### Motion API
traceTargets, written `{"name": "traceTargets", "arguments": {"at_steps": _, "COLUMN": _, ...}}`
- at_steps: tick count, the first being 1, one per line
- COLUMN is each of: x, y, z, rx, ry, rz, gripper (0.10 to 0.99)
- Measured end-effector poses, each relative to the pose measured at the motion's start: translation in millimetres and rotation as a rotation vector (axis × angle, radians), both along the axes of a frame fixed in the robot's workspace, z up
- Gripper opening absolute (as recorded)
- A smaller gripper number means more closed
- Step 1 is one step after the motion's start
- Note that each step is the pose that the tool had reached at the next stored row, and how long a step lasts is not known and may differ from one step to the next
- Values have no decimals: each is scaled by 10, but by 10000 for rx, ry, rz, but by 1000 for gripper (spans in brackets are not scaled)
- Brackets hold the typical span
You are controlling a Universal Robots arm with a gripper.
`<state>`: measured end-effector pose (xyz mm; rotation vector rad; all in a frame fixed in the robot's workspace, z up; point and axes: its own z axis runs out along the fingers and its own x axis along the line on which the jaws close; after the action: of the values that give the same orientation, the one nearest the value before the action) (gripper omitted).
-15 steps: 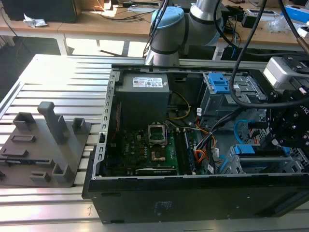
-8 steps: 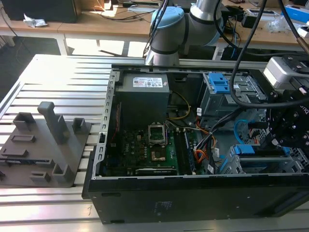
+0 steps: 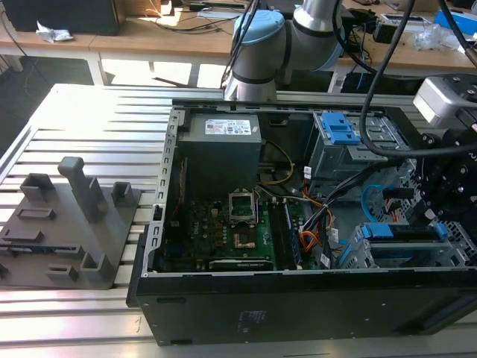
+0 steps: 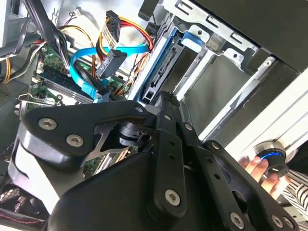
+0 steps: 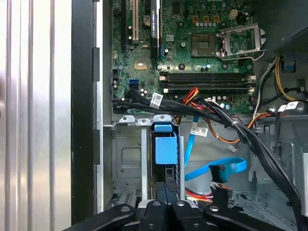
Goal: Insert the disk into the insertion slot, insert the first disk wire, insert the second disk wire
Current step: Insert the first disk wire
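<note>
Already in the insertion slot (image 5: 126,159), the disk (image 5: 166,149), closed pincer (image 5: 166,180) at its end

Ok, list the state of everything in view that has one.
Metal hard drive in bright blue plastic frame: on edge, inside the cage.
Silver perforated sheet-metal drive cage: holding the drive.
Thin flat light blue cable: loose, connector end unplugged.
Black gripper: at the drive's outer end.
Black computer case: side open.

Frame of disk (image 5: 166,149) bright blue; second disk wire (image 5: 202,170) light blue; motherboard (image 5: 192,48) green; insertion slot (image 5: 126,163) silver.
</note>
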<state>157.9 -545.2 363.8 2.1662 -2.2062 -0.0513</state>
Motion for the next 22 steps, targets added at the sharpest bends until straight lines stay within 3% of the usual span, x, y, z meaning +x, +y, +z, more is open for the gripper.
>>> {"name": "traceTargets", "arguments": {"at_steps": 2, "x": 1, "y": 0, "z": 158, "rx": 1, "ry": 0, "rz": 0, "gripper": 106}}
{"name": "traceTargets", "arguments": {"at_steps": 4, "x": 1, "y": 8, "z": 199, "rx": 3, "ry": 0, "rz": 1, "gripper": 106}}
{"name": "traceTargets", "arguments": {"at_steps": 5, "x": 1, "y": 41, "z": 203, "rx": 0, "ry": 0, "rz": 1, "gripper": 106}}
{"name": "traceTargets", "arguments": {"at_steps": 9, "x": 1, "y": 252, "z": 206, "rx": -14, "ry": 0, "rz": 1, "gripper": 106}}
{"name": "traceTargets", "arguments": {"at_steps": 15, "x": 0, "y": 510, "z": 206, "rx": -32, "ry": 0, "rz": 1, "gripper": 106}}
{"name": "traceTargets", "arguments": {"at_steps": 22, "x": 1, "y": 527, "z": 206, "rx": -34, "ry": 0, "rz": 1, "gripper": 106}}
